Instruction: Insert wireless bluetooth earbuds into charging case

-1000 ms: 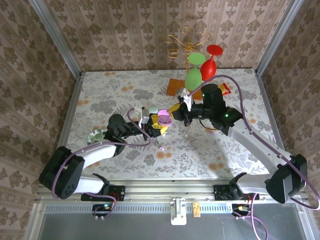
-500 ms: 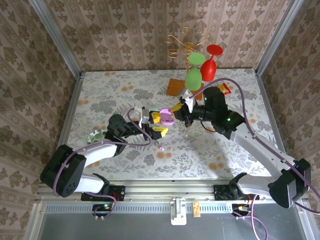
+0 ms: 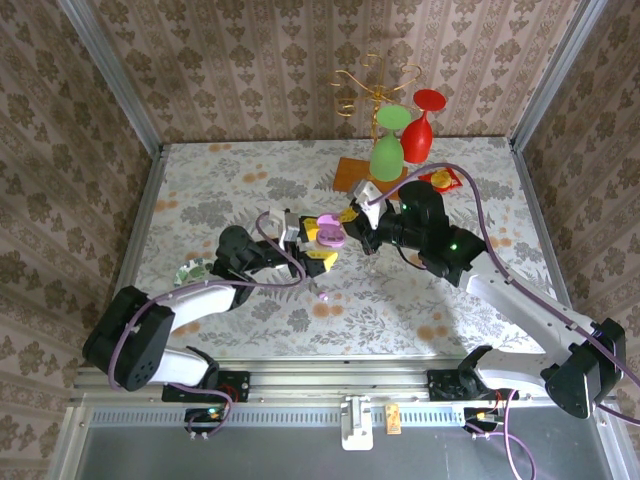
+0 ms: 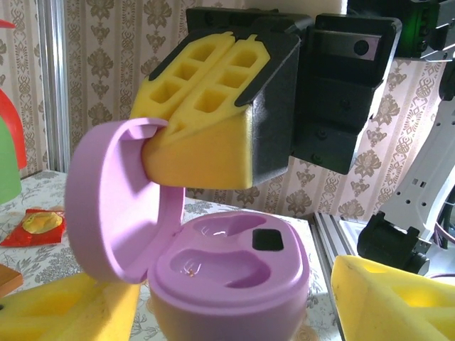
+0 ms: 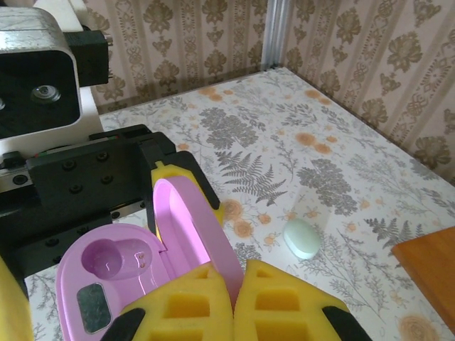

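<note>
A purple oval charging case (image 3: 331,236) is held above the table, my left gripper (image 3: 316,248) open around its base (image 4: 234,284). Its lid (image 4: 117,206) stands open and both earbud sockets (image 4: 213,266) are empty. My right gripper (image 3: 346,226) is shut, its yellow fingertips (image 4: 195,160) pinching the edge of the lid. In the right wrist view the lid (image 5: 195,227) runs down to my shut right gripper (image 5: 238,277), with the case base (image 5: 106,273) on the left. One tiny purple earbud (image 3: 322,297) lies on the table below the case.
A mint-green oval case (image 5: 303,238) lies on the flowered table. Green (image 3: 388,152) and red (image 3: 424,125) wine glasses hang on a gold rack at the back, beside a wooden board (image 3: 350,174) and a red packet (image 4: 39,224). Walls enclose the table.
My right gripper has edged left with the case, and the purple lid now stands further open. The left gripper stays open around the case in nearly the same spot.
</note>
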